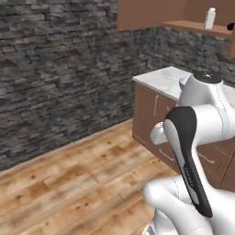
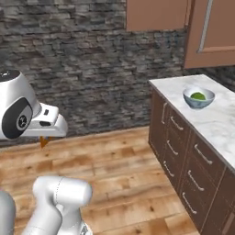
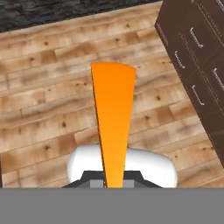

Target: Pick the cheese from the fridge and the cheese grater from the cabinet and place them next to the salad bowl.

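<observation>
The counter [image 2: 209, 121] with its brown drawers [image 2: 176, 151] runs along the right side of the room, and the salad bowl [image 2: 198, 97] sits on it near the front corner. The arm holds the gripper [image 2: 44, 139] out over the wooden floor [image 2: 119, 151], well apart from that counter, closed on the cheese [image 3: 113, 122].

The step in hand looks like carrying the cheese to the bowl. To do it well, the base should close in on the counter first, and the wedge should come down on bare marble just beside the bowl, not on its rim.

The left base view shows the cabinet [image 1: 151, 13] with the cheese grater [image 1: 210, 18] upright on its open shelf. The right base view shows the bowl and a small orange tip under the hand. The hand view shows the wedge itself, long and narrow, pointing out over the floor.
</observation>
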